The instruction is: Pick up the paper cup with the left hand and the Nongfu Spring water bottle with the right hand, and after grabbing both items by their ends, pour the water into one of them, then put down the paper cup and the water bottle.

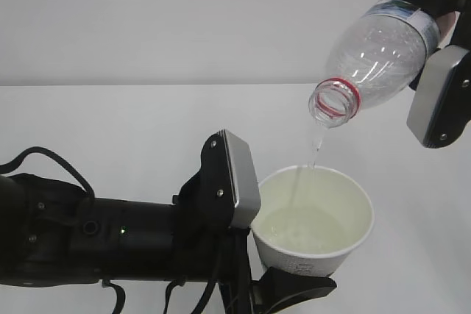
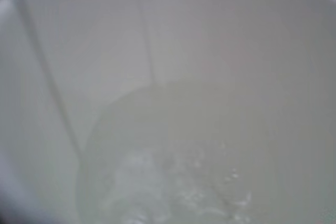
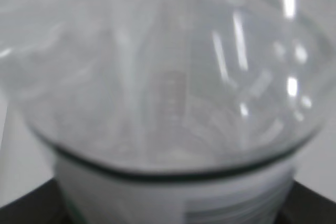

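Observation:
In the exterior view the white paper cup [image 1: 316, 226] is held low at centre, upright, with my left gripper [image 1: 274, 264] shut on its lower wall. Above it the clear Nongfu Spring water bottle [image 1: 383, 53] is tilted, its red-ringed mouth [image 1: 335, 102] pointing down-left over the cup. My right gripper [image 1: 436, 38] is shut on the bottle's label end at the top right. A thin stream of water [image 1: 316, 148] falls into the cup. The left wrist view is filled by the cup's inside [image 2: 210, 51] with rippling water [image 2: 173, 182]. The bottle [image 3: 168, 77] fills the right wrist view.
The white table [image 1: 110, 123] runs back to a plain white wall. My left arm [image 1: 88, 240], thick and black with cables, lies across the lower left of the exterior view. The right gripper's grey side plate [image 1: 440, 97] hangs at the right edge.

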You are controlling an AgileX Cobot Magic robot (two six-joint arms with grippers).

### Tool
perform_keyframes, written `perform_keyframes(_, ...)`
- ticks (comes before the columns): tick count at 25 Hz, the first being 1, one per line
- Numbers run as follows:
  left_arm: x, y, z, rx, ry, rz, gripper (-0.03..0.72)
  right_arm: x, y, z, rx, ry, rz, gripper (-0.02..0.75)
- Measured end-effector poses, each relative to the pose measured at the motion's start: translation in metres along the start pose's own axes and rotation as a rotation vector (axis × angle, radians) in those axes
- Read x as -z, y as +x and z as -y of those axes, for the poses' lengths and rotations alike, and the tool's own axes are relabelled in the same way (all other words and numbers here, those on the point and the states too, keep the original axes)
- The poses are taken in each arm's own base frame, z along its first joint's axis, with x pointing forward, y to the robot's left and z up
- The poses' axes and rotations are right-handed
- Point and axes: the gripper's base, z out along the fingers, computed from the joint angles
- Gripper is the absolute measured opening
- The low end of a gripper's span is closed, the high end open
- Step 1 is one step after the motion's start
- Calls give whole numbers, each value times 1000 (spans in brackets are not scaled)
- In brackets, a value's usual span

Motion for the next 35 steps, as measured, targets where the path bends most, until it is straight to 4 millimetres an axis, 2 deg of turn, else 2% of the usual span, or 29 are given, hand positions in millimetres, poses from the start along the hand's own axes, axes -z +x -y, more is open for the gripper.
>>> perform_keyframes(35,0,0,0,0,0,0,550,0,0,0,6,1,0,449)
